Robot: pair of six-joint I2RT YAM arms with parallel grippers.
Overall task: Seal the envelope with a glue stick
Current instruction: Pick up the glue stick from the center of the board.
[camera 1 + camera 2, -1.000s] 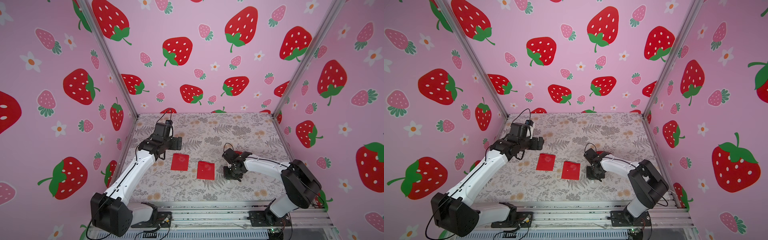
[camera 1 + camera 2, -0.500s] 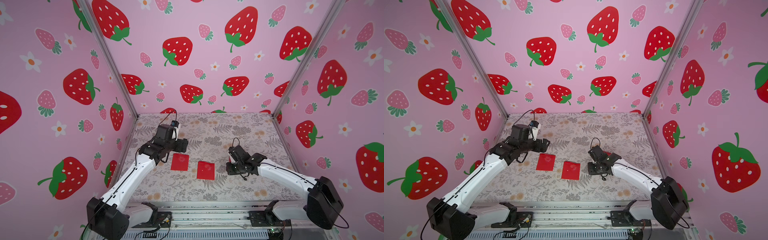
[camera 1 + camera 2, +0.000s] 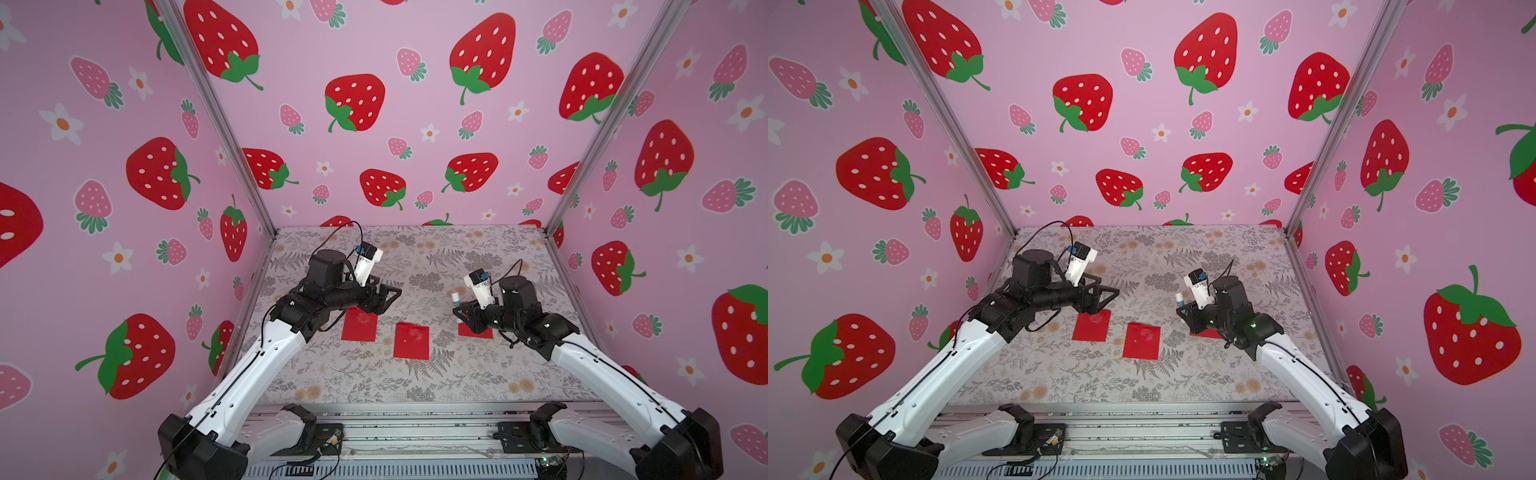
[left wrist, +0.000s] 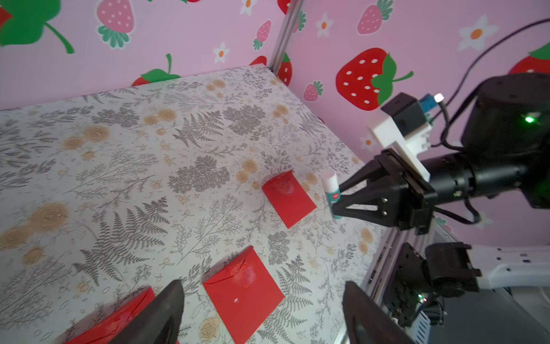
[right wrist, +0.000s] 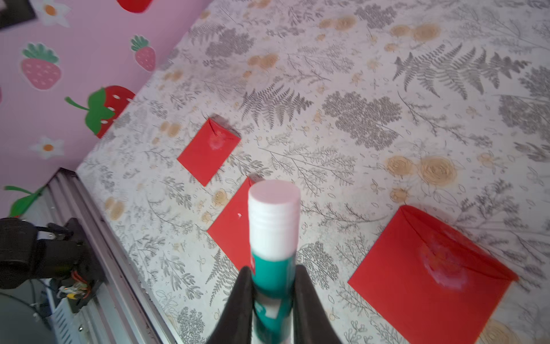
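Note:
Three red envelopes lie flat on the floral table with flaps folded down: a left envelope (image 3: 359, 325), a middle envelope (image 3: 411, 341) and a right envelope (image 5: 425, 277). The glue stick (image 5: 273, 232), white with a teal label, stands upright with its cap on, and my right gripper (image 5: 273, 297) is shut on its lower part. In both top views it hangs above the right envelope's (image 3: 1204, 333) left edge. My left gripper (image 4: 262, 315) is open and empty, hovering over the far edge of the left envelope (image 3: 1091, 326), pointing toward the middle envelope (image 4: 244, 293).
Pink strawberry walls close in the table on three sides. A metal rail (image 3: 415, 409) runs along the table's front edge. Bare floral cloth (image 3: 415, 257) stretches behind the envelopes.
My right gripper has risen off the table with the glue stick as its arm swung outward. My left gripper has moved right over the left envelope and its jaws have narrowed a little.

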